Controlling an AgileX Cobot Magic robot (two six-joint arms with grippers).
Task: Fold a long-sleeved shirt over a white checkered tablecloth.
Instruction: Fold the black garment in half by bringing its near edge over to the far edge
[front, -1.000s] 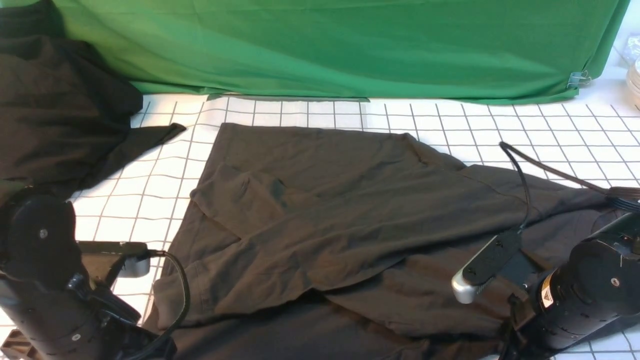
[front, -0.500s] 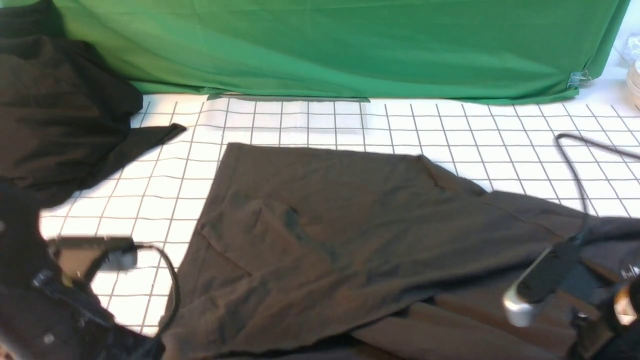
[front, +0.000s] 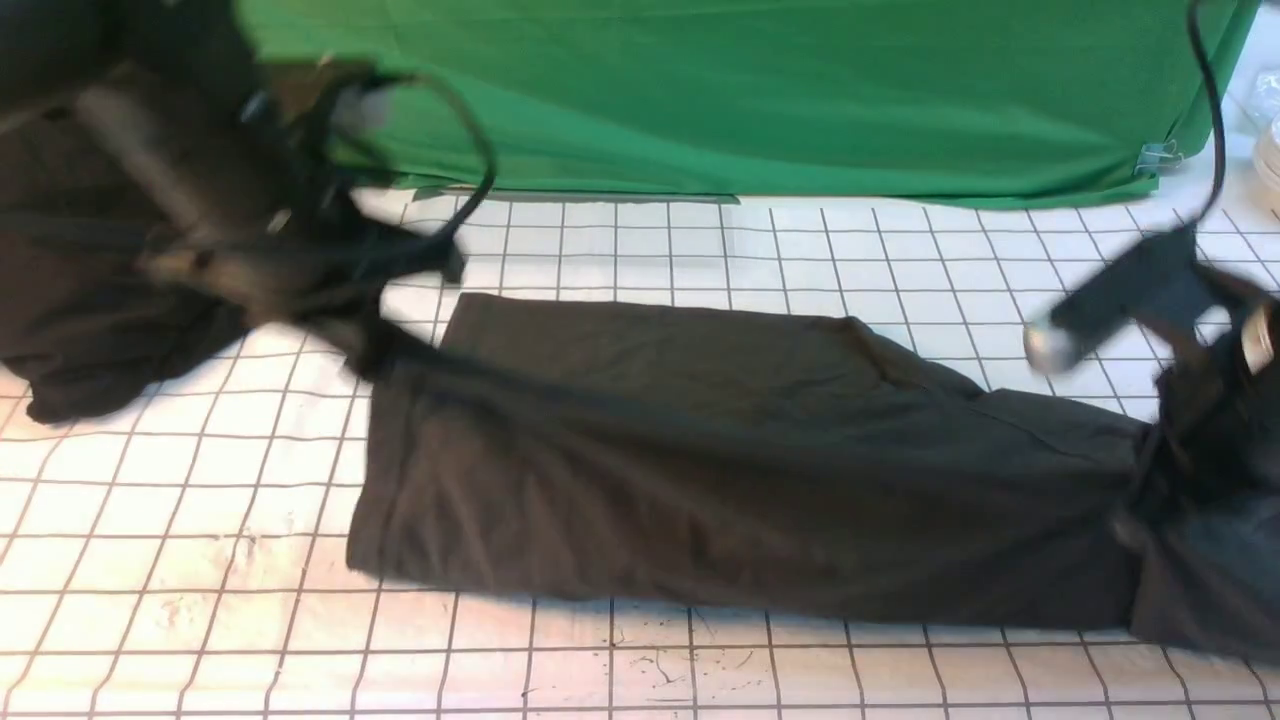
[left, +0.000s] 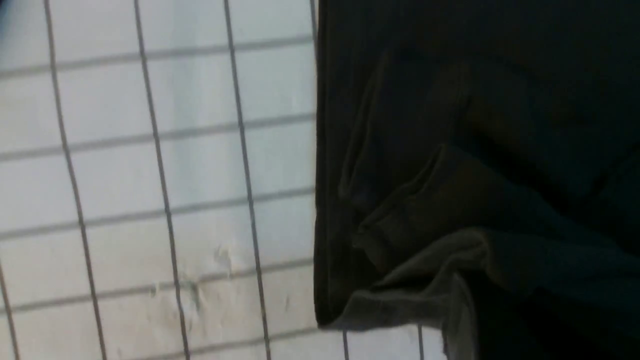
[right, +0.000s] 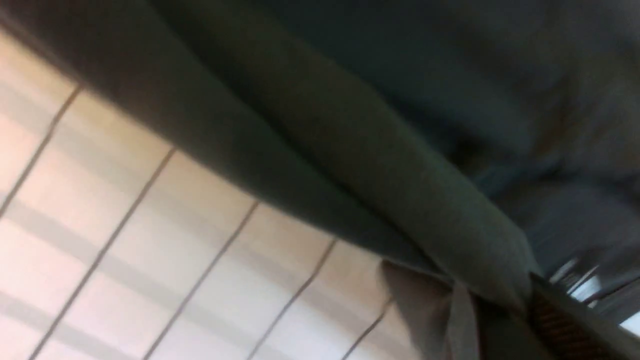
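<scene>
Front view: one lengthwise fold is still being made, an arm at each end of the shirt.

At ten o'clock my left gripper is a blur beside a second dark garment. I cannot see its jaws clearly, though the shirt's near edge is lifted up in it. The long-sleeved shirt lies across the centre of the white checkered tablecloth as a long half-folded band, running from nine to three o'clock. At three o'clock my right gripper is clamped on the bunched end, and the right wrist view shows the cloth pinched there. I judge the crosswise folds are yet to be made.
</scene>
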